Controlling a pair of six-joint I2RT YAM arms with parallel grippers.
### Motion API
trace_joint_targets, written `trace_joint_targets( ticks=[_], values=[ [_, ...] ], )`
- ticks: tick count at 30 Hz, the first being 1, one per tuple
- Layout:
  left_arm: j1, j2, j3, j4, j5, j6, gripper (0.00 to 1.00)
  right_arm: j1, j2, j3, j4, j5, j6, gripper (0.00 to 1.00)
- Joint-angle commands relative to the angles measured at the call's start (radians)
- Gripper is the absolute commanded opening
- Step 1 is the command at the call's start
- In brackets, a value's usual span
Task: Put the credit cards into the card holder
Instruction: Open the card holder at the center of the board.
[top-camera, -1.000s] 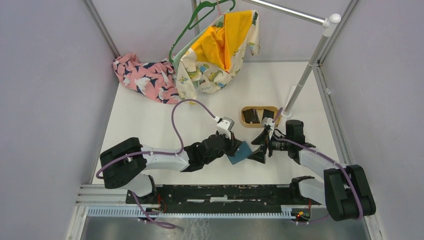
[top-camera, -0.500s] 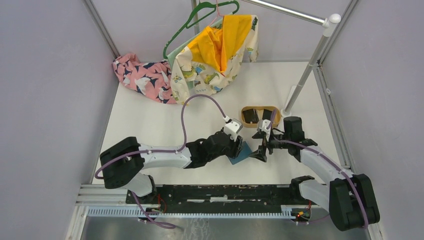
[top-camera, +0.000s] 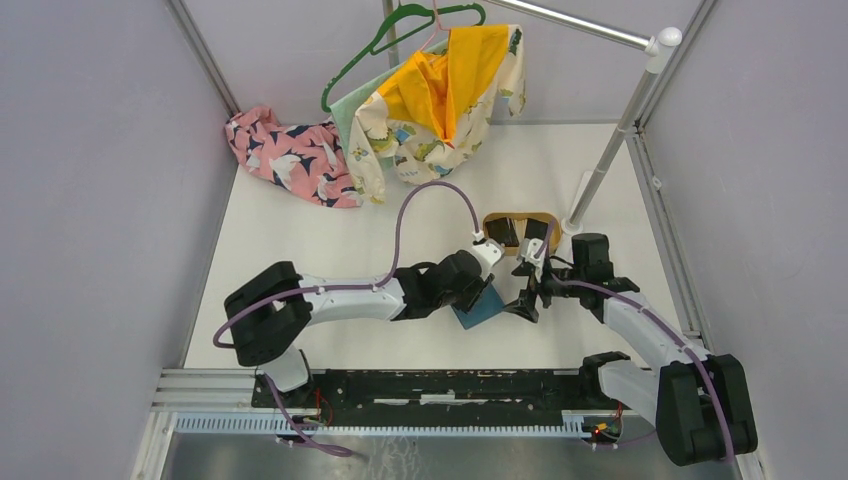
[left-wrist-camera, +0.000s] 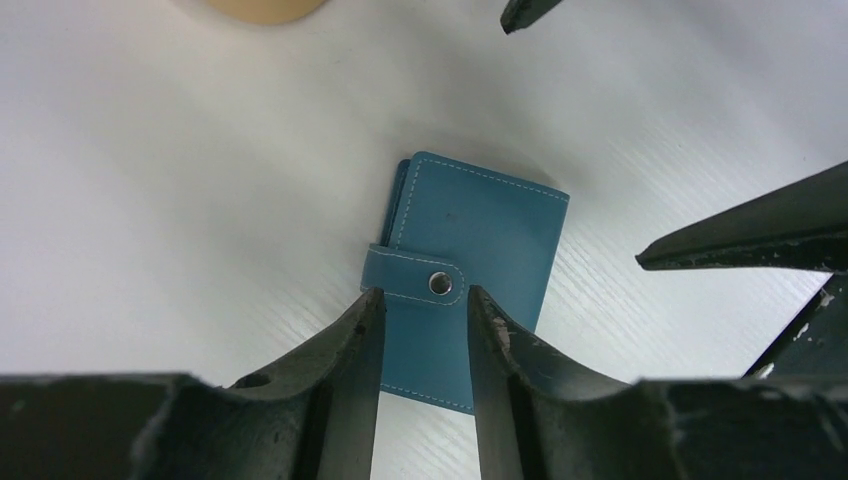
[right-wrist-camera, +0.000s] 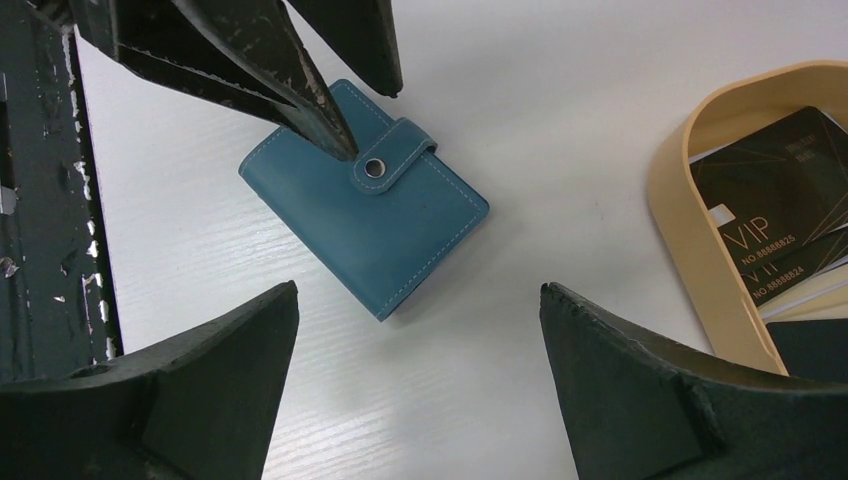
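The card holder (top-camera: 482, 308) (left-wrist-camera: 470, 240) (right-wrist-camera: 400, 235) is a teal wallet lying flat on the white table with its snap tab fastened. My left gripper (top-camera: 484, 293) (left-wrist-camera: 425, 295) hangs just over it, open, with its fingertips on either side of the tab and nothing in its grip. My right gripper (top-camera: 522, 300) (right-wrist-camera: 418, 290) stands wide open just right of the wallet, empty. The credit cards (top-camera: 503, 232) (right-wrist-camera: 770, 200), dark ones marked VIP over a pale one, lie in the tan oval tray (top-camera: 518, 217) (right-wrist-camera: 680, 230) behind both grippers.
A metal rack pole (top-camera: 610, 150) rises just right of the tray. A yellow printed garment on a green hanger (top-camera: 440, 95) hangs at the back, with a pink patterned cloth (top-camera: 285, 155) lying at the back left. Grey walls close in both sides.
My left gripper has opened and let go of the wallet, which was held tilted and now lies flat. The left gripper has come down lower; the right gripper has drawn back slightly.
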Motion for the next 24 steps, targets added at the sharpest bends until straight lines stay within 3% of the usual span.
trace_joint_targets(
  ticks=[1,6,16,21,24],
  values=[
    [0.002,0.035,0.065,-0.039,0.049,0.102,0.41,-0.012,-0.005,0.043,0.007,-0.002,0.000,0.95],
    [0.002,0.096,0.108,-0.062,0.069,0.128,0.39,-0.022,-0.005,0.043,0.006,-0.005,0.004,0.95],
    [0.001,0.157,0.129,-0.071,0.044,0.140,0.47,-0.029,0.002,0.043,0.005,-0.009,0.011,0.95],
    [0.002,0.183,0.127,-0.085,0.042,0.152,0.43,-0.029,0.004,0.043,0.004,-0.009,0.011,0.95],
    [0.004,0.191,0.113,-0.092,0.040,0.148,0.35,-0.030,0.005,0.044,0.003,-0.011,0.011,0.94]
  ],
)
